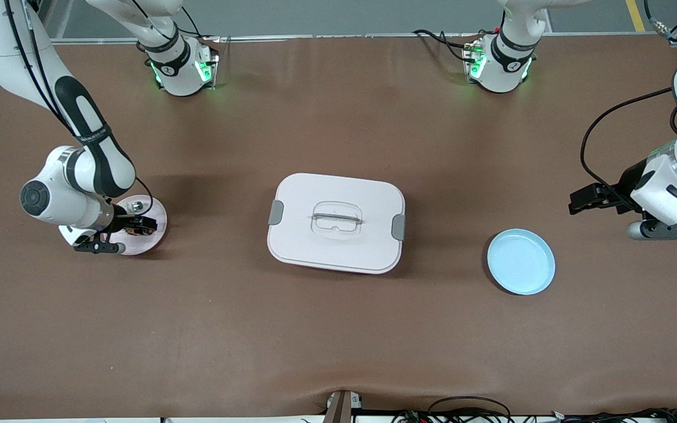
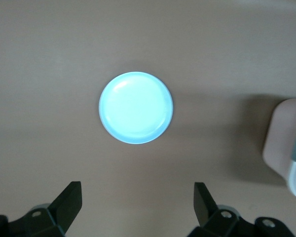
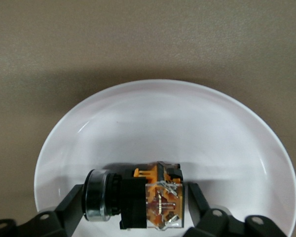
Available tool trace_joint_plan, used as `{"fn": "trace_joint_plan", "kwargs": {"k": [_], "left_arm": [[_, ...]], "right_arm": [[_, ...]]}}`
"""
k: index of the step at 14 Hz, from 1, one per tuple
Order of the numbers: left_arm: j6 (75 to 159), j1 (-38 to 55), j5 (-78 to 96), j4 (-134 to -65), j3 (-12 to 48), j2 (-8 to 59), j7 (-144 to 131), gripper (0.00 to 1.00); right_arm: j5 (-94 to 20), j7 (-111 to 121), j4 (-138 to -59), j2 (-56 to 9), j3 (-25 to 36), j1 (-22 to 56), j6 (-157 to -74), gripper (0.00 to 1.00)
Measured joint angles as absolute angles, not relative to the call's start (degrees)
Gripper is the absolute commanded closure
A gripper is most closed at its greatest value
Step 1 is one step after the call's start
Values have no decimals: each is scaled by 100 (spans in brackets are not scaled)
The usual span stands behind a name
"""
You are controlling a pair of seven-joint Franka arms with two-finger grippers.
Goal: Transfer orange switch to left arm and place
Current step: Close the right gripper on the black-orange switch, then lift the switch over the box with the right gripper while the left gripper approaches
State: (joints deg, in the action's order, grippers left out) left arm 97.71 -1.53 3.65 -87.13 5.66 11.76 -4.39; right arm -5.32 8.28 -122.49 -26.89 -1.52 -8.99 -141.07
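Note:
The orange switch (image 1: 137,229) lies on its side on a pale pink plate (image 1: 157,234) at the right arm's end of the table. In the right wrist view the switch (image 3: 138,197) shows a silver-ringed cap, a black body and an orange contact block. My right gripper (image 1: 136,225) is down on the plate, and its fingers are closing on the two ends of the switch (image 3: 137,191). My left gripper (image 1: 578,201) hangs open and empty at the left arm's end; its wrist view (image 2: 138,195) looks down on a light blue plate (image 2: 136,107). The white box (image 1: 336,222) stands at the table's middle.
A small silver-and-white part (image 1: 136,206) sits on the pink plate beside the switch, farther from the front camera. The light blue plate (image 1: 520,261) lies between the box and the left arm's end. A corner of the box (image 2: 291,148) shows in the left wrist view.

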Motion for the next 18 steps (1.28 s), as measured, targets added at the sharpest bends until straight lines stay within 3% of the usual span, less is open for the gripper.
{"fn": "trace_joint_plan", "kwargs": {"k": [5, 8, 13, 18], "left_arm": [[9819, 15, 739, -8710, 577, 1176, -441, 0], [9819, 127, 753, -8708, 647, 1176, -442, 0], [9819, 179, 856, -8706, 1299, 1176, -816, 0], [10172, 200, 1306, -8704, 1969, 1176, -1341, 0]], "right_arm": [[-569, 824, -12109, -2680, -157, -896, -13846, 100], [-864, 797, -11362, -2647, -153, -897, -12600, 100], [-979, -375, -10707, -2248, -179, -722, -11488, 100], [-1617, -2389, -10660, -1795, -217, 253, -11070, 100]]}}
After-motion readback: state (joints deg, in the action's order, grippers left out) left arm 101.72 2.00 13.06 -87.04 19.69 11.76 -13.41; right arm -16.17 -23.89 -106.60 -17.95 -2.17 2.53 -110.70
